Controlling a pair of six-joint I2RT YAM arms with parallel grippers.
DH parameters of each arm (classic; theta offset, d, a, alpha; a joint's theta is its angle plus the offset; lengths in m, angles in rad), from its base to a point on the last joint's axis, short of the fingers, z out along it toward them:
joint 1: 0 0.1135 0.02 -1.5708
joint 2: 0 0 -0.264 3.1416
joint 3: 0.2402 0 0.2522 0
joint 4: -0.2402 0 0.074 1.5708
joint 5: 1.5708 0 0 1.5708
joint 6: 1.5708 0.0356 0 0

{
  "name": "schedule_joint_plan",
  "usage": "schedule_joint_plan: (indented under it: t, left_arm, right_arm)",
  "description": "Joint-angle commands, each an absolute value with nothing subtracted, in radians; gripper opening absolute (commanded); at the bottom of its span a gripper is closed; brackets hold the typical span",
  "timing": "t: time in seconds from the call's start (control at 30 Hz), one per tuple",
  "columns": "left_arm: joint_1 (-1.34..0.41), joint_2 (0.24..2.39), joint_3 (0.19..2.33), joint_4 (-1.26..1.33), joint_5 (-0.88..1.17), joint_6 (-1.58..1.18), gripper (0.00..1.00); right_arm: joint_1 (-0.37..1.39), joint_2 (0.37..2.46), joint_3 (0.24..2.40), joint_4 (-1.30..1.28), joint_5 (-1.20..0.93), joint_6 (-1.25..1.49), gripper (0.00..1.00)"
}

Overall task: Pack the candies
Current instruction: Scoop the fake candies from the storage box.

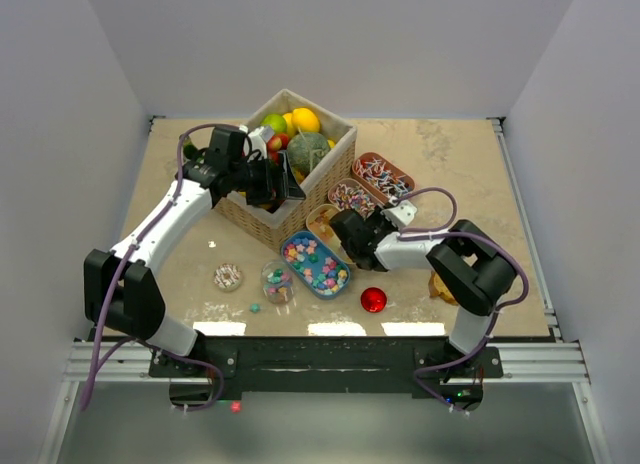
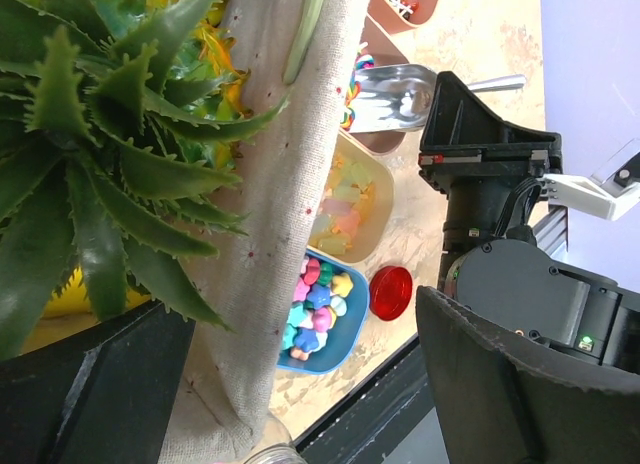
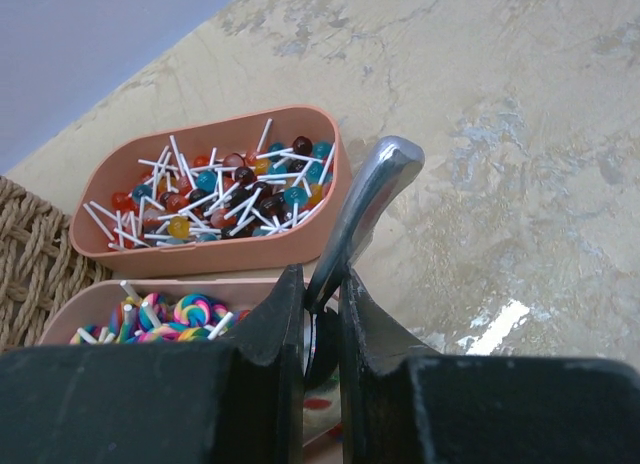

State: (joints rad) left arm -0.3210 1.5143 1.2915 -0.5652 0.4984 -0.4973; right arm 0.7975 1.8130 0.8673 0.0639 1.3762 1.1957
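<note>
My left gripper point(image 2: 300, 324): fingers spread wide, holding nothing, over the wicker basket point(image 1: 262, 222) rim.
My right gripper point(image 3: 320, 296): fingers pinching the metal scoop point(image 3: 365, 199) by its handle, bowl above the swirl lollipops point(image 3: 165, 314).
Candies: pastel pieces point(image 1: 316, 264) fill the blue tray point(image 1: 292, 246). The gummies point(image 2: 345, 209), swirl lollipops and ball lollipops point(image 3: 215, 184) sit in a row of trays beside the basket.

marbled table point(image 1: 460, 164) with basket point(image 1: 262, 227), candy trays point(image 1: 324, 295), doughnut point(image 1: 228, 277), jar point(image 1: 277, 281)

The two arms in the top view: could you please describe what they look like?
Both the left arm and right arm have white tubular links between bulky black joint housings, each trailed by a looping purple cable. The left end effector and right end effector are black, with two blocky matte fingers each.
</note>
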Motion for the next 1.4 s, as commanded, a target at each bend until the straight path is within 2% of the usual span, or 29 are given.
schedule_joint_plan:
  t: [0.0, 0.3, 0.8, 1.0, 1.37]
  left_arm:
    - [-0.314, 1.520, 1.256, -0.583, 0.509, -0.499, 0.95]
    - [-0.314, 1.540, 1.258, -0.591, 0.529, -0.491, 0.94]
    - [-0.316, 1.485, 1.187, -0.519, 0.523, -0.528, 0.93]
    - [-0.316, 1.483, 1.164, -0.535, 0.489, -0.477, 0.86]
    - [-0.316, 1.448, 1.175, -0.578, 0.425, -0.413, 0.85]
  right_arm:
    - [0.833, 1.934, 0.767, 0.084, 0.996, 1.178, 0.00]
    - [0.834, 1.968, 0.796, 0.183, 0.985, 1.189, 0.00]
    - [0.842, 2.017, 0.934, 0.035, 0.942, 1.377, 0.00]
    - [0.845, 2.017, 0.933, 0.028, 0.953, 1.436, 0.00]
    - [0.850, 2.013, 0.885, 0.218, 0.977, 1.491, 0.00]
